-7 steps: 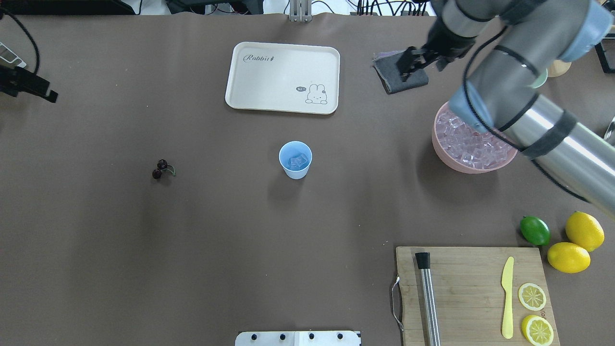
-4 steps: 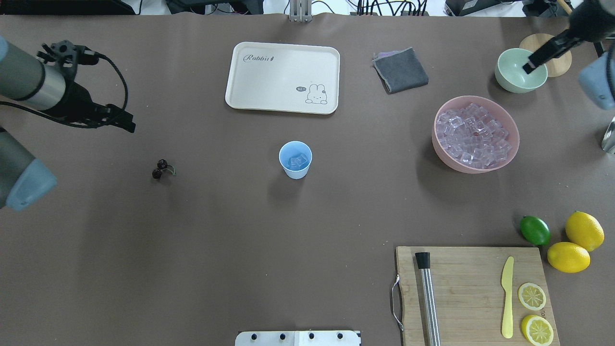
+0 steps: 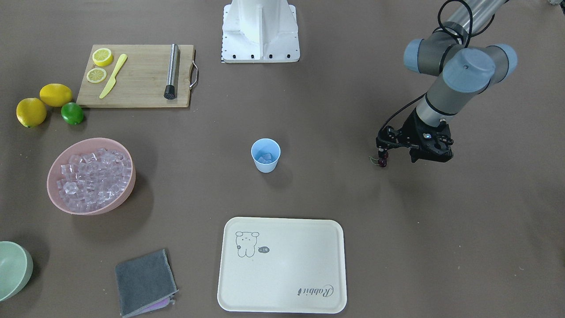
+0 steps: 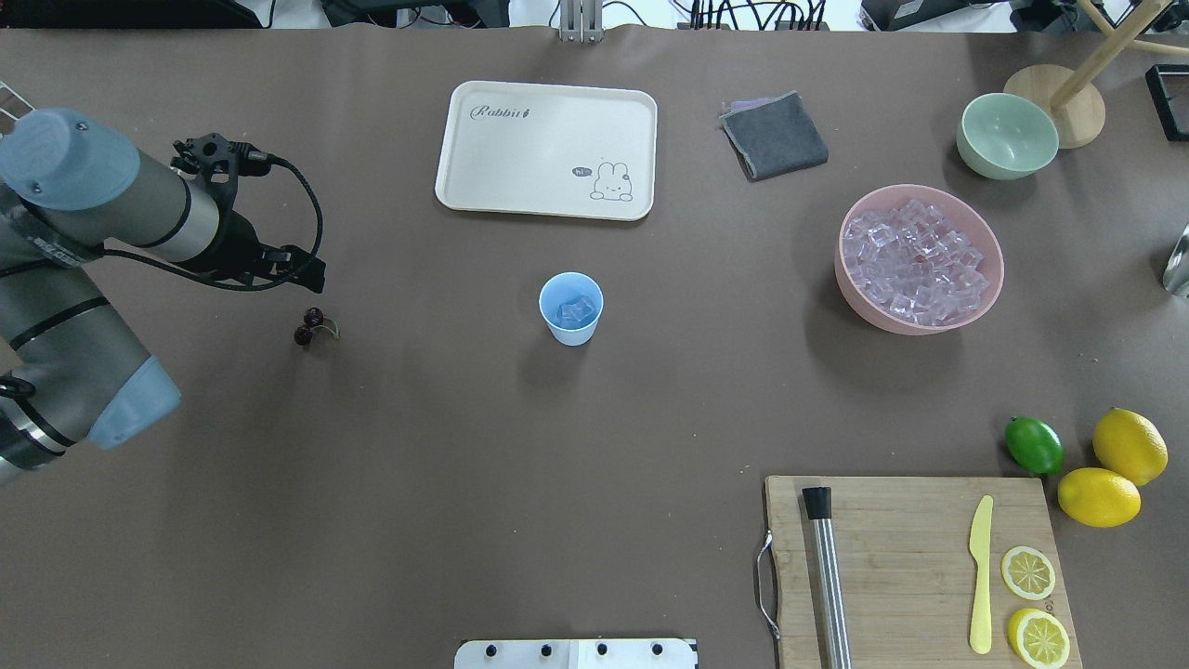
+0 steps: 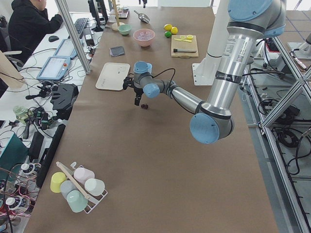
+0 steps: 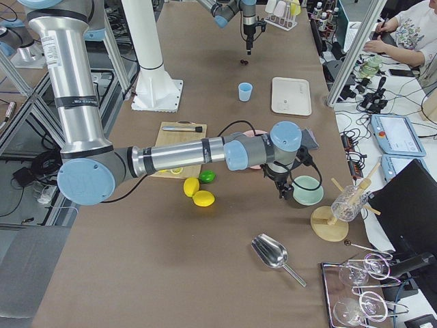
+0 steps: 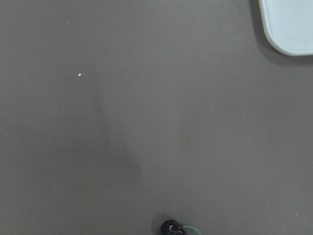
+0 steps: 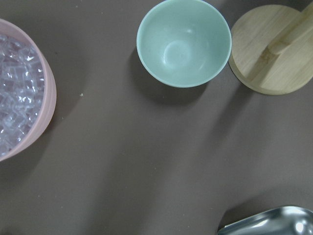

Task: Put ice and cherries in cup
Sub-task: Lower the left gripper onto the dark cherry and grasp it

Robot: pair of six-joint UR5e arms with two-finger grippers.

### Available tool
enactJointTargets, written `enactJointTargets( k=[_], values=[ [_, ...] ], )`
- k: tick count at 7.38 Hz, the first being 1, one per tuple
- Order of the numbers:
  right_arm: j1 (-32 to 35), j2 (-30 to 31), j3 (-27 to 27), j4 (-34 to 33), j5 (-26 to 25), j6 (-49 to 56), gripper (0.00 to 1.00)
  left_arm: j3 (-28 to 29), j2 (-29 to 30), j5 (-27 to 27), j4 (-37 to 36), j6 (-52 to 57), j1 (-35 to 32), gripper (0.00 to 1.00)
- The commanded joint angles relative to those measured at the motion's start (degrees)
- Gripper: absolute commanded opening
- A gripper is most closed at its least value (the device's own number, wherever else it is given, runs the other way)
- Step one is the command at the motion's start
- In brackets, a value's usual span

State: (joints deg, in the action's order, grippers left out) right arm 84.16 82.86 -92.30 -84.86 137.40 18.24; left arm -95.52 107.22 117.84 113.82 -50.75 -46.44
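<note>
The light-blue cup [image 4: 573, 336] stands mid-table with a few ice cubes [image 4: 577, 310] inside; it also shows in the front view [image 3: 265, 166]. More ice [image 4: 915, 265] fills the pink bowl [image 4: 996, 279]. The cherries [image 4: 311, 328] lie on the table left of the cup. My left gripper [image 4: 311, 275] hangs just above and beyond the cherries [image 3: 382, 162], pointing down; it is open. My right gripper [image 6: 283, 188] shows only in the right side view, near the pale green bowl [image 6: 307, 190]; it is open.
A cream tray [image 4: 546, 149] and grey cloth [image 4: 775, 136] lie at the far side. A cutting board [image 4: 915, 567] with muddler, knife and lemon slices sits near right, beside a lime [image 4: 1034, 445] and lemons. A metal scoop [image 8: 274, 223] lies by the green bowl.
My left arm has swung in from the left edge to just above the cherries. My right arm has pulled back from the grey cloth, past the green bowl, out of the overhead view.
</note>
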Motion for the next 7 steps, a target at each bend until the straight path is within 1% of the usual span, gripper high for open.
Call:
enactJointTargets(
  k=[1, 2, 4, 5, 6, 7],
  values=[
    [0.22, 2.13, -0.78, 4.06, -0.03, -0.74, 0.98, 2.61, 0.88, -1.03, 2.54, -0.93, 2.22, 0.97],
    [0.22, 2.13, -0.52, 4.26, 0.23, -0.84, 0.98, 3.83, 0.1, -1.21, 2.63, -1.54, 2.4, 0.97],
    [0.04, 1.87, -0.78, 4.35, -0.21, -1.1, 0.98, 3.32, 0.35, -2.08, 2.89, -6.1, 4.06, 0.96],
    [0.04, 2.22, -2.0, 4.35, 0.23, -1.36, 0.98, 3.49, 0.36, -2.09, 2.9, -6.03, 4.59, 0.92],
    [0.04, 2.31, -2.27, 4.35, 0.24, -1.54, 0.98, 3.41, 0.1, -2.09, 2.9, -6.12, 4.6, 0.83],
    [0.04, 2.31, -2.1, 4.35, 0.06, -1.45, 0.98, 3.76, 0.01, -2.09, 2.9, -6.03, 4.69, 0.82]
  ],
)
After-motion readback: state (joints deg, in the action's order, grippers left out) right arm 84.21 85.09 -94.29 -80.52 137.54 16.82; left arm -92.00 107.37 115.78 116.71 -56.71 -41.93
